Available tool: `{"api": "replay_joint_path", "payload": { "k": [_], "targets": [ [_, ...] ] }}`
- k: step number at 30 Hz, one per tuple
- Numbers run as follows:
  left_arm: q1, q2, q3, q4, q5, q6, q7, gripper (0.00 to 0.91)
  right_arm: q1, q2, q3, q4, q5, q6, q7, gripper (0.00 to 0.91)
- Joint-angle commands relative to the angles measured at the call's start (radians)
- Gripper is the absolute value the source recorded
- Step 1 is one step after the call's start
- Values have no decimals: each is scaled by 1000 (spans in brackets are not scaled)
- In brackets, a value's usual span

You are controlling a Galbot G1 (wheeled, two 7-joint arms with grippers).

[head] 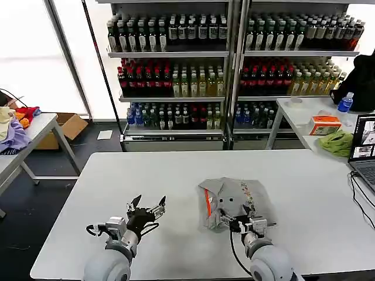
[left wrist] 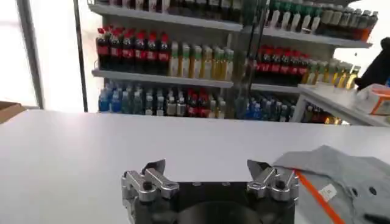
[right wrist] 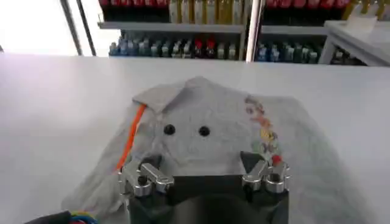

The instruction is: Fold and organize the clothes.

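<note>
A light grey T-shirt (head: 234,199) lies bunched into a rough fold on the white table (head: 176,175), right of centre. Its orange-red neck strip (head: 209,205) is on its left side and the cartoon print (head: 249,190) on its right. In the right wrist view the T-shirt (right wrist: 207,115) spreads just beyond my right gripper (right wrist: 201,163), which is open over the shirt's near edge with nothing gripped. My right gripper (head: 237,221) sits at that near edge. My left gripper (head: 147,205) hovers open over bare table, left of the shirt. From the left wrist, my left gripper (left wrist: 207,167) is empty, with the T-shirt (left wrist: 347,176) off to one side.
Shelves of bottled drinks (head: 176,76) stand behind the table. A side table at the right holds a lime-green cloth (head: 337,142), an orange box (head: 325,124) and a laptop (head: 364,152). Coloured garments (head: 14,126) lie on a table at the left, by a cardboard box (head: 70,126).
</note>
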Motion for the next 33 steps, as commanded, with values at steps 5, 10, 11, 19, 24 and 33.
{"api": "replay_joint_path", "payload": {
  "k": [5,10,11,19,24,33],
  "targets": [
    [20,-1,3,-9,0,3,2,907,186,-7,52,-65,90,1,5,907],
    [36,-3,3,-12,1,3,3,907,304,65,25,-206,89,6,0,907],
    [39,-4,1,-13,1,3,3,907,321,80,14,-229,85,5,4,907],
    [49,-1,-16,-19,-2,3,8,907,334,103,-7,-324,79,1,14,907],
    [48,-3,-15,-14,-1,3,8,907,289,105,0,-313,79,1,9,907],
    [44,-7,-10,-12,-1,6,9,907,263,119,1,-328,74,1,-5,907]
  ]
}}
